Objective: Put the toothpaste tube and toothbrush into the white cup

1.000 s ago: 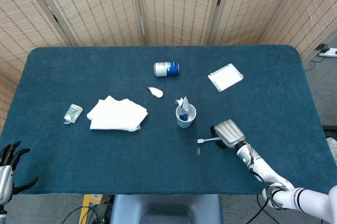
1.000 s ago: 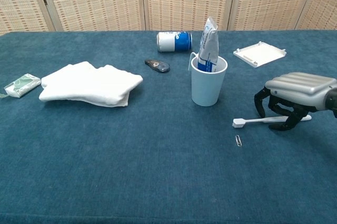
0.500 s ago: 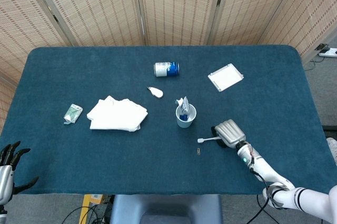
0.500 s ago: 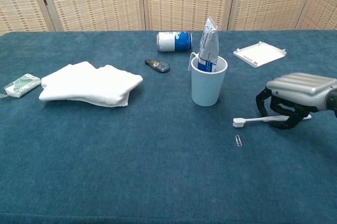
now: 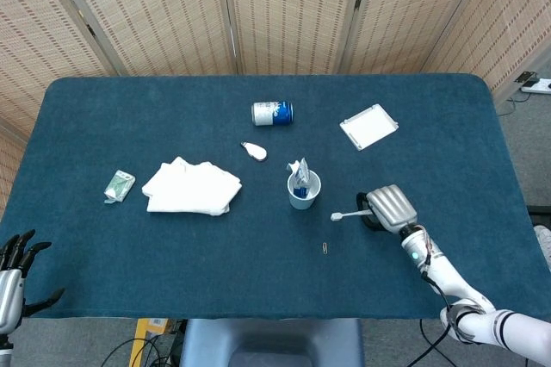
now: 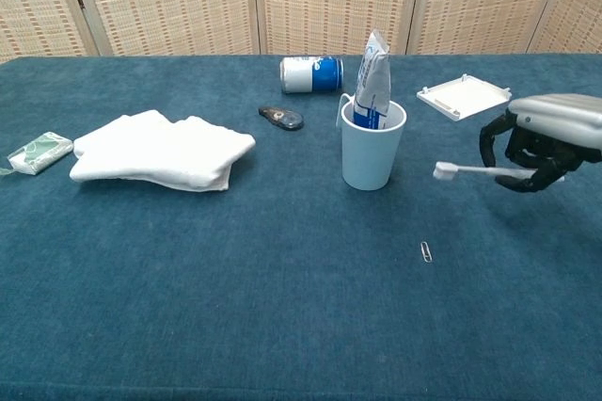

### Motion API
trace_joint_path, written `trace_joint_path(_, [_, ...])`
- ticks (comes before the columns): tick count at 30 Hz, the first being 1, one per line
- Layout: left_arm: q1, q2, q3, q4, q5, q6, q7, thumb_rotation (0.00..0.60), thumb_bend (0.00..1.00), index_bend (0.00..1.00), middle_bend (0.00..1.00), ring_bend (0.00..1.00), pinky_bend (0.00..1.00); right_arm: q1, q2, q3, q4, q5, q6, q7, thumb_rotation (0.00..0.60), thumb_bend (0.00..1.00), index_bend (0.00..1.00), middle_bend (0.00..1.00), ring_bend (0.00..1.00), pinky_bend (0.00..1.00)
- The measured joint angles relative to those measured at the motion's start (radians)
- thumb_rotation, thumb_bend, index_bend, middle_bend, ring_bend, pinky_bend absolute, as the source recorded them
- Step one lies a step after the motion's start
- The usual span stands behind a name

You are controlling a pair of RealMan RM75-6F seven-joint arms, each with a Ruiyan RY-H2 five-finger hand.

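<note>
pinching toothbrush (image 6: 470, 171) between fingers (image 6: 519, 151)

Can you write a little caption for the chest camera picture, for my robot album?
Right hand holds the toothbrush above the table beside the white cup, toothpaste tube already inside.

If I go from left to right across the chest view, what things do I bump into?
Small green packet → white folded towel → small dark gadget → white cup holding the toothpaste tube → paperclip → toothbrush → right robot hand holding it.
</note>
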Motion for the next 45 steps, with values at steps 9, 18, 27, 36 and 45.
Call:
trace_joint_path(9, [-0.007, 0.002, -0.002, -0.016, 0.008, 0.000, 0.015, 0.600, 0.20, 0.26, 0.10, 0.04, 0.14, -0.009, 0.014, 0.087, -0.014, -0.021, 0.091, 0.328, 0.600, 0.37, 0.71, 0.91, 0.96, 0.93])
trace_joint_path(18, [0.001, 0.013, 0.001, -0.028, 0.007, 0.010, 0.022, 0.600, 0.20, 0.26, 0.10, 0.04, 0.14, 0.031, -0.080, 0.177, 0.039, -0.026, 0.130, 0.638, 0.600, 0.37, 0.71, 0.91, 0.96, 0.93])
trace_joint_path(27, [0.006, 0.020, 0.003, -0.031, 0.005, 0.016, 0.020, 0.600, 0.20, 0.26, 0.10, 0.04, 0.14, 0.105, -0.212, 0.273, 0.103, 0.017, 0.129, 0.811, 0.600, 0.37, 0.72, 0.91, 0.96, 0.93])
trace_joint_path(36, [0.013, 0.026, 0.006, -0.029, -0.002, 0.017, 0.017, 0.600, 0.20, 0.26, 0.10, 0.04, 0.14, 0.144, -0.291, 0.290, 0.164, 0.057, 0.082, 0.875, 0.600, 0.37, 0.71, 0.91, 0.96, 0.93])
trace_joint_path(45, [0.009, 0.027, 0.003, -0.033, 0.000, 0.014, 0.021, 0.600, 0.20, 0.26, 0.10, 0.04, 0.14, 0.146, -0.314, 0.291, 0.182, 0.066, 0.061, 0.960, 0.600, 0.37, 0.72, 0.91, 0.96, 0.93])
